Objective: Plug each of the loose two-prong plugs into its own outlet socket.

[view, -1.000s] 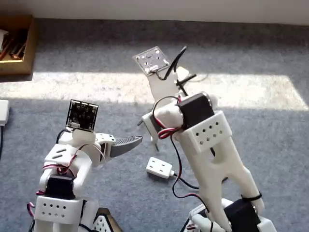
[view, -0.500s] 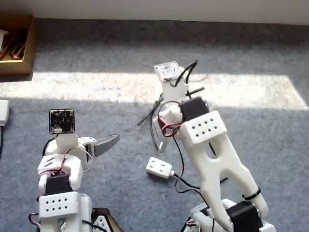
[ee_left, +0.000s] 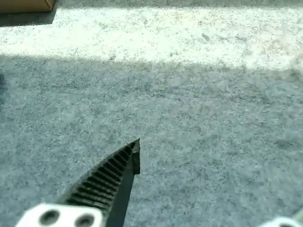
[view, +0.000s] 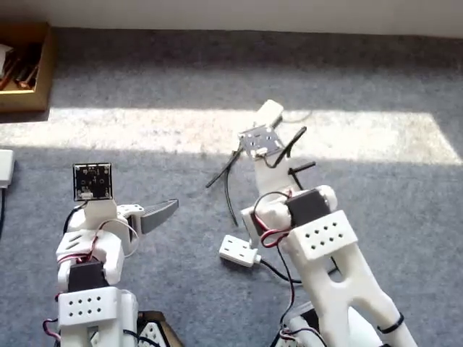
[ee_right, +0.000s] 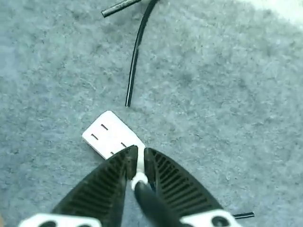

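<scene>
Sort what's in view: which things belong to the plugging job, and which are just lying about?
Job: white outlet block; loose black lead; right gripper, at the block's corded end.
Lying about: wooden box; flat white object.

- No text, label, brand, number or sign can be read in any of the views.
</scene>
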`<state>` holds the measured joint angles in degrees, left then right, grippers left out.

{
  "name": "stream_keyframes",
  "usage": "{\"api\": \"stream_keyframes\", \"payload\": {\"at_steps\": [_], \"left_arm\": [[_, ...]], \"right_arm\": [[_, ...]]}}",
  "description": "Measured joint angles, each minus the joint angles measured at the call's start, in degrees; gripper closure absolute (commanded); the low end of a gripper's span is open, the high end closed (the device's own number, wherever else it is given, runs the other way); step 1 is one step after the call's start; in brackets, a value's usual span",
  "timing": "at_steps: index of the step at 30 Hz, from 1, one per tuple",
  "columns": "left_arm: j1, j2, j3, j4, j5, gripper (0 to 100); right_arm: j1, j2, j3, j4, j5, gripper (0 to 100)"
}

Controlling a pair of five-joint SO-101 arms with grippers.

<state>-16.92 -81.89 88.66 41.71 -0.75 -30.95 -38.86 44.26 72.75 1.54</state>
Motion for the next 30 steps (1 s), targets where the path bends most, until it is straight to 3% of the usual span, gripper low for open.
{"api": "stream_keyframes", "payload": {"at_steps": [4,11,22,25,30], "left_arm": [[0.0,0.0,0.2,0.0,0.0,47],[1.1,0.0,0.5,0.0,0.0,47],[1.1,0.0,0.5,-0.2,0.0,47],[1.1,0.0,0.8,-0.2,0.0,47],[1.1,0.0,0.8,-0.2,0.0,47]], "right_arm": [[-0.4,-5.7,9.6,-6.5,0.0,99.3],[0.3,-15.3,11.3,-7.1,0.0,99.3],[2.0,-8.4,11.3,-8.3,1.1,99.3],[8.1,-4.1,11.2,-12.2,2.9,99.3],[24.7,3.0,6.1,-14.1,5.8,99.3]]}}
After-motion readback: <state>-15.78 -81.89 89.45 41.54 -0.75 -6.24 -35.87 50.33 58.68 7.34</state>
